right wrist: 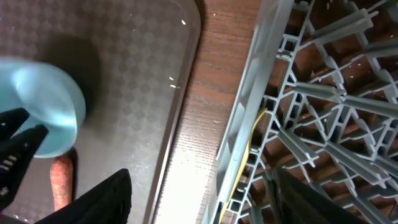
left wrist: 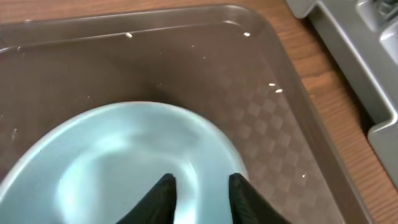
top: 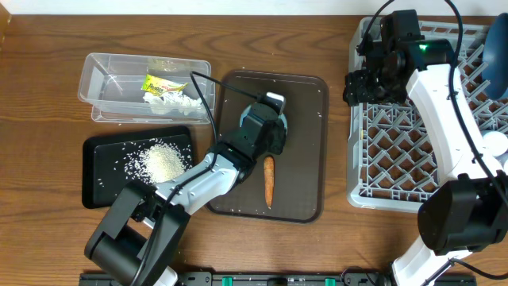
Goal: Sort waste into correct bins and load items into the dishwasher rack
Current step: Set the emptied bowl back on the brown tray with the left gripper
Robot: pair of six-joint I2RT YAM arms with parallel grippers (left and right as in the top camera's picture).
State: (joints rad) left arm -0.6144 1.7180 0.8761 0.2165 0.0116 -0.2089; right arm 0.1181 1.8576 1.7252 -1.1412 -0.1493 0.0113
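My left gripper [top: 274, 111] [left wrist: 202, 186] is open over the dark-brown serving tray [top: 305, 159]. Its fingers are at the rim of the light-blue cup [left wrist: 112, 162] [right wrist: 46, 112], which the gripper mostly hides in the overhead view. An orange carrot piece [top: 268, 179] [right wrist: 61, 183] lies on the tray just beside the cup. My right gripper [top: 354, 86] [right wrist: 199, 177] is wide open and empty, above the left edge of the grey dishwasher rack [top: 397, 159] [right wrist: 323, 93]. The pale-yellow spoon [right wrist: 252, 146] lies in the rack by that edge. The dark-blue plate [top: 498, 48] stands in the rack.
The clear tub [top: 103, 71] at the back left holds the yellow wrapper [top: 159, 82] and white tissue [top: 175, 101]. The black tray [top: 99, 187] in front of it holds rice [top: 163, 161]. A white dish [top: 494, 144] sits at the rack's right side.
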